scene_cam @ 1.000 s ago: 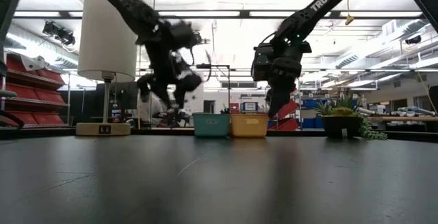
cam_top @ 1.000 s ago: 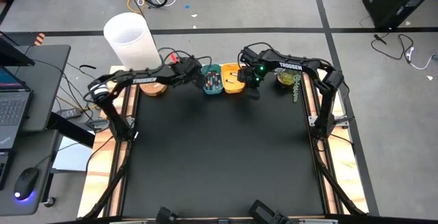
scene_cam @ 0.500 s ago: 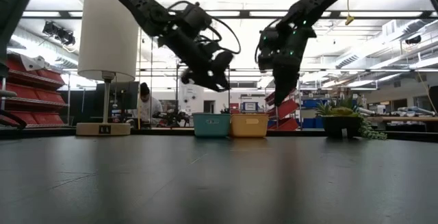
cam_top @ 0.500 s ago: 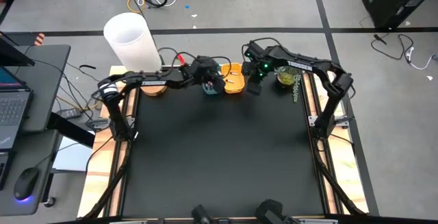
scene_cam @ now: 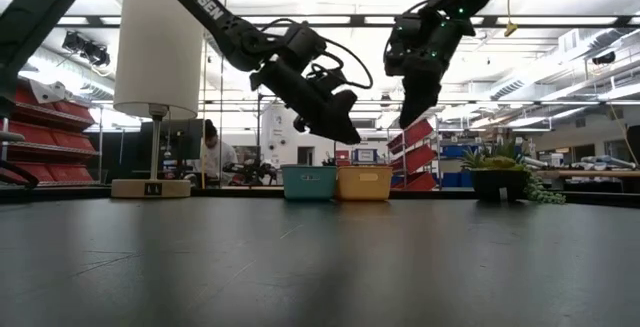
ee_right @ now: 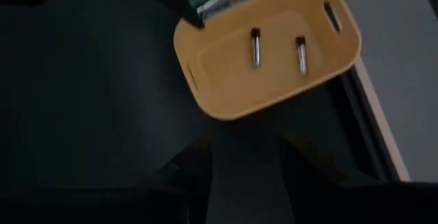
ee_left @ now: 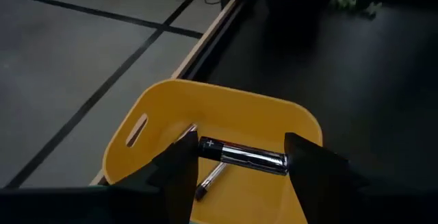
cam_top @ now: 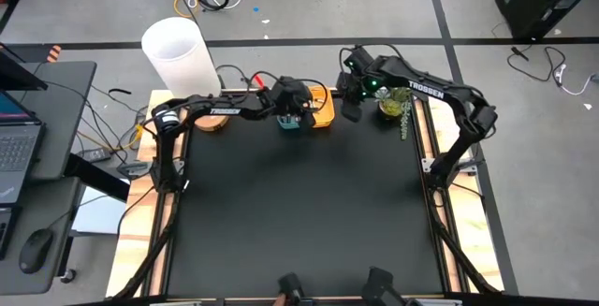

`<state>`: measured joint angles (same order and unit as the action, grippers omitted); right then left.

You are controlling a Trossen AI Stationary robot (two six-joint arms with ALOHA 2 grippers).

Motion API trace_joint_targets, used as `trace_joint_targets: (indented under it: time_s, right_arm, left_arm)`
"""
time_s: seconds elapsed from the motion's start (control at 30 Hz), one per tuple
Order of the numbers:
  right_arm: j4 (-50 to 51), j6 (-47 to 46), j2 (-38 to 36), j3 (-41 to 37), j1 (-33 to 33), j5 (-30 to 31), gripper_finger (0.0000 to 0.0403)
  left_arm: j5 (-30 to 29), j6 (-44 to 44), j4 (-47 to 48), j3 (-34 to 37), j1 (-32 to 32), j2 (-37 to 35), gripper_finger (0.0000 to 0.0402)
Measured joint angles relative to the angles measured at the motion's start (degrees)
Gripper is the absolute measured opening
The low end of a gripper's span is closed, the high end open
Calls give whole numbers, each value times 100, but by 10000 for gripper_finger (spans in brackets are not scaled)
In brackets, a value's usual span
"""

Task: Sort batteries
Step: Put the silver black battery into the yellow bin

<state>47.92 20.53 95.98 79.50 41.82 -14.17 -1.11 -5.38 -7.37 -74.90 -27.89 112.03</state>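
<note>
Left gripper (ee_left: 243, 166) hovers over the yellow bin (ee_left: 164, 107) at the desk's far edge, fingers (ee_left: 179, 172) grasping a battery (ee_left: 243, 156) crosswise. Right gripper (scene_cam: 412, 117) hangs beside the bin, its fingers' state unclear; two batteries (ee_right: 255, 47) lie inside

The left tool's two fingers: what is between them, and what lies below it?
In the left wrist view, a battery spans the gap between the left tool's fingers, held crosswise. Below it is the yellow bin, with two other batteries on its floor.
</note>
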Motion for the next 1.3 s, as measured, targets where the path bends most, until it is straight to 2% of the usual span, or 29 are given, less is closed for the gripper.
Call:
trace_joint_targets:
  time_s: [0.2, 0.4, 0.47, 0.53, 0.63, 0.73, 0.9, 1.07, 1.3]
  right_arm:
    - [-987, -148, 72, 4, -9, 109, 145]
    - [-1252, -244, 82, 4, 75, 212, 129]
    - [-1295, -301, 92, 4, 112, 217, 127]
    - [-1500, -358, 136, 4, 126, 228, 125]
    - [-1871, -468, 271, 52, 122, 264, 121]
    - [-1839, -624, 636, 409, 105, 320, 110]
    - [-1545, -587, 1561, 1405, 28, 333, 61]
    - [-1090, -514, 2448, 2583, -105, 105, 24]
    - [-201, -854, 3598, 4141, -387, -48, 40]
  left_arm:
    - [174, 237, 154, -55, -186, 0, 247]
    - [935, 284, 27, -76, -362, 0, 342]
    - [932, 241, -63, -76, -374, 0, 379]
    - [716, 130, -43, -76, -380, -22, 392]
    - [360, 66, 425, -76, -428, -253, 378]
    - [337, -119, 1050, -78, -535, -624, 358]
    - [415, -364, 1909, -83, -660, -1111, 331]
    - [471, -682, 2795, -83, -641, -1289, 320]
    - [120, -1000, 4395, -80, -624, -1298, 319]
